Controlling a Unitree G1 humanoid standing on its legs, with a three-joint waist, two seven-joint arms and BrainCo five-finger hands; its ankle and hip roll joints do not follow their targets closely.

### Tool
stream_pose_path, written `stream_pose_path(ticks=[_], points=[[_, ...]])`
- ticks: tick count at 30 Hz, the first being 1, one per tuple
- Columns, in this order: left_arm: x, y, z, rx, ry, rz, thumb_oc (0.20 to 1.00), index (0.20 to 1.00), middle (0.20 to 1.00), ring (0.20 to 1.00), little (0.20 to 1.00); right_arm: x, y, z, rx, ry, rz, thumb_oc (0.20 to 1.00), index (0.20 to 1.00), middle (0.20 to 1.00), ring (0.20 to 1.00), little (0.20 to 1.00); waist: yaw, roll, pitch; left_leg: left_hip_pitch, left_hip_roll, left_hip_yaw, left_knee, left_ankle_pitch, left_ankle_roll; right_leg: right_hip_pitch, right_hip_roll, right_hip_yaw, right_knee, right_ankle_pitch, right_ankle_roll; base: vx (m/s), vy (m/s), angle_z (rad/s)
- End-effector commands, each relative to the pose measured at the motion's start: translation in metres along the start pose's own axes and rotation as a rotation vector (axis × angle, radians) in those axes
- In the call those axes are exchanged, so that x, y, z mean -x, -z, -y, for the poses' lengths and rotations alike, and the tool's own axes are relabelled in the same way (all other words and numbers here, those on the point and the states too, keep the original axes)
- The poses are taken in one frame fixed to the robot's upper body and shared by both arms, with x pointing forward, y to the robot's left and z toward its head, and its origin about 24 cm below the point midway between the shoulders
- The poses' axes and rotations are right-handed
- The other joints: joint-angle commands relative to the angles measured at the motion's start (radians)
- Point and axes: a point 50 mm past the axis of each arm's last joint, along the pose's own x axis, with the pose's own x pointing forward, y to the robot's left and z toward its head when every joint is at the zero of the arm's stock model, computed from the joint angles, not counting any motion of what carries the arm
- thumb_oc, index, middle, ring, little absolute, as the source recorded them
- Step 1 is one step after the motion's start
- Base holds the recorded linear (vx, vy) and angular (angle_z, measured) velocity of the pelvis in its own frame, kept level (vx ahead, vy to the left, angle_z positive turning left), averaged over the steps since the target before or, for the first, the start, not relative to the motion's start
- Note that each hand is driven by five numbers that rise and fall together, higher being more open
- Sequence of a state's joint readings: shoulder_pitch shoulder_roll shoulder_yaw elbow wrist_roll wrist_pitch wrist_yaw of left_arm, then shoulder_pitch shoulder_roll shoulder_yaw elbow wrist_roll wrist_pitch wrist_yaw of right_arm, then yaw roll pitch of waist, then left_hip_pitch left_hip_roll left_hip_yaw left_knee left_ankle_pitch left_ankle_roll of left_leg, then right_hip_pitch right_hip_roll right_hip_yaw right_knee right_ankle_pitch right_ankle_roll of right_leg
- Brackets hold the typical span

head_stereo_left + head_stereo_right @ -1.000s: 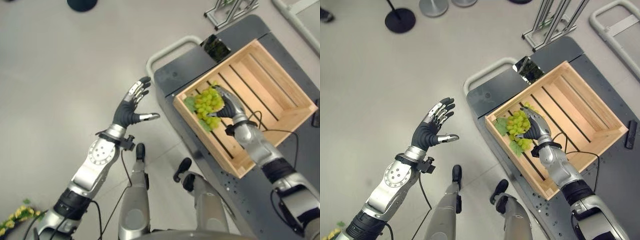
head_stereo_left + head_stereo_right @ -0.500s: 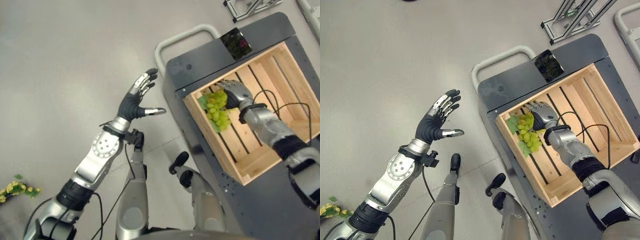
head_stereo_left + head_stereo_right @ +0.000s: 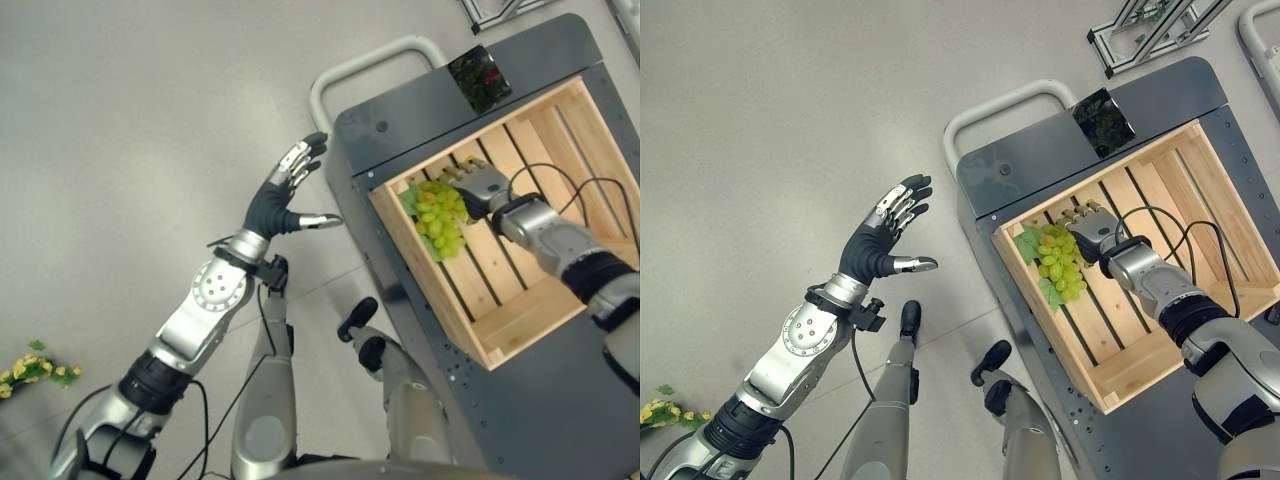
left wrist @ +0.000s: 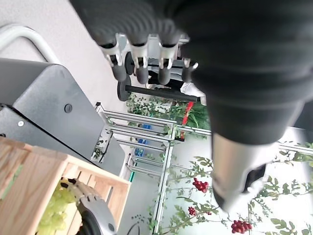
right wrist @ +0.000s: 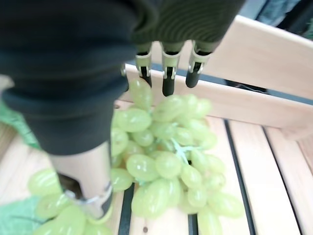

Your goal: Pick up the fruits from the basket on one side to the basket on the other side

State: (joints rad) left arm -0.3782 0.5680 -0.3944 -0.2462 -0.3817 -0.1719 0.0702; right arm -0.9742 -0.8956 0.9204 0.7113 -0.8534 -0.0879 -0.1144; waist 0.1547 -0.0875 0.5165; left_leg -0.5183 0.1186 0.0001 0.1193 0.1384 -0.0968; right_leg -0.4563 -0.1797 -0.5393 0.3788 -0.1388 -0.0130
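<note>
A bunch of green grapes with a green leaf lies on the slats in the near left corner of a wooden crate. My right hand rests inside the crate against the bunch's far side. In the right wrist view its fingers reach out straight over the grapes, its thumb stands beside them, and it is open. My left hand is raised over the bare floor to the left of the cart, fingers spread and open, holding nothing.
The crate sits on a dark cart with a grey tube handle at its far left end. A black glossy device lies on the cart beyond the crate. An aluminium frame stands behind. Yellow flowers lie on the floor at lower left.
The camera has shifted. My right hand has come off the top of the grapes to their far side, fingers straighter. The bunch stays in the crate's corner. The left hand stays raised.
</note>
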Motion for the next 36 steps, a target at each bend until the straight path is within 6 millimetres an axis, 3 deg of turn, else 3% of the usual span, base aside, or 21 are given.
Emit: stream_pose_path(ticks=[1,15,27,36], points=[[-0.005,-0.031,0.006,-0.031,0.039,0.178,1.000,1.000,1.000,1.000,1.000,0.002,0.024,0.019,0.162,-0.003,-0.012,1.000,1.000,1.000,1.000,1.000,-0.007,-0.037,0.004,0.000,-0.029,0.006,0.057,-0.113,0.027,0.087,-0.022,0.022,-0.179,0.103,0.142,0.00,0.000,0.00],[-0.008,-0.035,0.010,-0.023,0.032,0.206,1.000,1.000,1.000,1.000,1.000,-0.005,0.020,0.021,0.207,-0.005,-0.027,1.000,1.000,1.000,1.000,1.000,-0.008,-0.031,0.004,-0.025,-0.035,-0.006,0.055,-0.110,0.030,0.065,-0.022,0.020,-0.184,0.107,0.146,0.00,0.000,0.00],[-0.010,-0.037,0.014,0.004,0.007,0.219,1.000,1.000,1.000,1.000,1.000,-0.010,0.021,-0.004,0.179,-0.075,-0.140,1.000,1.000,1.000,1.000,1.000,0.005,0.011,0.004,-0.108,-0.049,-0.025,0.074,-0.108,0.038,-0.006,-0.031,0.013,-0.161,0.105,0.147,0.00,0.008,0.04],[-0.009,-0.040,0.014,0.002,-0.006,0.231,1.000,1.000,1.000,1.000,1.000,-0.011,0.033,-0.002,0.157,-0.066,-0.228,1.000,1.000,1.000,1.000,1.000,0.007,0.033,0.004,-0.199,-0.060,-0.037,0.095,-0.103,0.042,-0.097,-0.040,0.004,-0.121,0.097,0.147,0.00,0.007,0.01]])
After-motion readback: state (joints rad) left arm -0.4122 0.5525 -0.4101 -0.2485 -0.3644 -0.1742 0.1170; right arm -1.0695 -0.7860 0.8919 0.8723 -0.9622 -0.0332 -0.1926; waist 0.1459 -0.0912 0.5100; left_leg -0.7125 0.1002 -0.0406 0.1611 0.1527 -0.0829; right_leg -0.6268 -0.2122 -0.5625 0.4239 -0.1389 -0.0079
